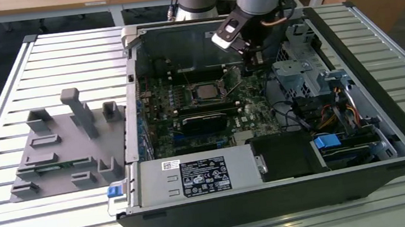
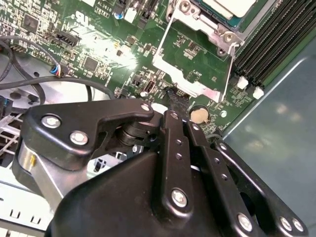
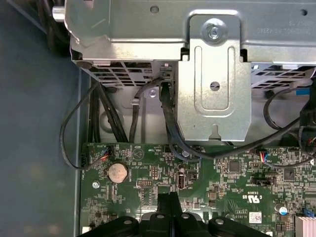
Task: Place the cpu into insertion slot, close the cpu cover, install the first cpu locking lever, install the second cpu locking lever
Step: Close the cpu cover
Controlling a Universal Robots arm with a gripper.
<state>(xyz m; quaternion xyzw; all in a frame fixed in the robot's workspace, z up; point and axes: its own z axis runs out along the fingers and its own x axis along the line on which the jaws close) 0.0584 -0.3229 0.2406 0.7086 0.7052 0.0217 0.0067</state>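
Exterior view: arm reaches down into the open computer case (image 1: pixel 272 202) on a slatted table (image 1: pixel 46 56); gripper (image 1: pixel 252 67) has its fingertips pressed together, cpu (image 1: pixel 206 91) seated in the insertion slot (image 1: pixel 193 93) just beside them.

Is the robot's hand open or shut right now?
Shut: in the first wrist view the hand has its two black fingers pressed together, nothing between them.

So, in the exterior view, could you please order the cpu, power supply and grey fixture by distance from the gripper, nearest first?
From the gripper:
1. cpu, on the green board, closest by.
2. power supply, inside the case, past the board.
3. grey fixture, outside the case, at the exterior view's left.
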